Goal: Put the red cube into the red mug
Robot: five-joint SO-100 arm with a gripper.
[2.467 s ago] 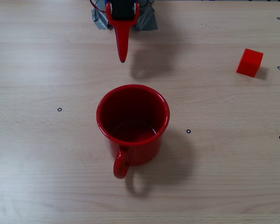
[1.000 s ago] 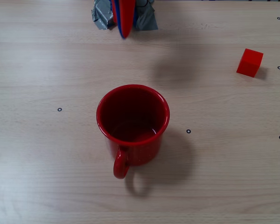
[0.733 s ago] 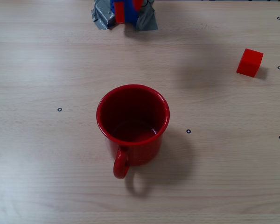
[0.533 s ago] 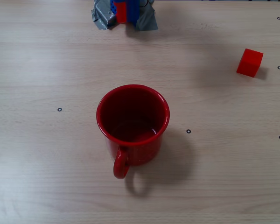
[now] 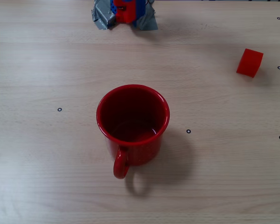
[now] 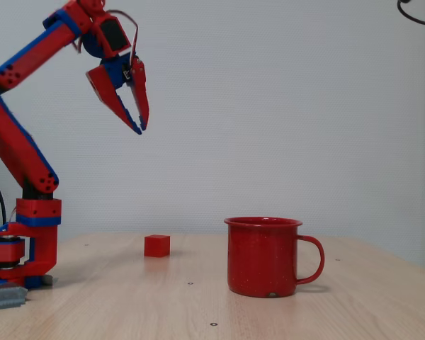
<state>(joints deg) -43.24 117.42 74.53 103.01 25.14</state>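
Side-on fixed view, left to right: the arm stands at the far left of the surface (image 6: pixel 198 312), its gripper (image 6: pixel 140 126) raised high above and to the left of the red mug (image 6: pixel 263 256), the two fingers (image 6: pixel 140 95) meeting at their tips and holding nothing. The red cube (image 6: pixel 156 245) rests on the surface left of the mug and beyond it, well apart from it; in the overhead fixed view the cube (image 5: pixel 249 62) lies to the upper right of the mug (image 5: pixel 132 122), whose handle points toward the bottom edge.

Likely hazards: the fingers must spread before descending, or their tips may strike the cube's top and push it away; a descent slightly off centre could catch only an edge and tip or skid the cube; on the carry, a low path could clip the mug's thin rim.

Against the earlier overhead frames: the long red finger then reaching toward the mug is withdrawn, only the base remaining at the top edge; cube and mug are unmoved.
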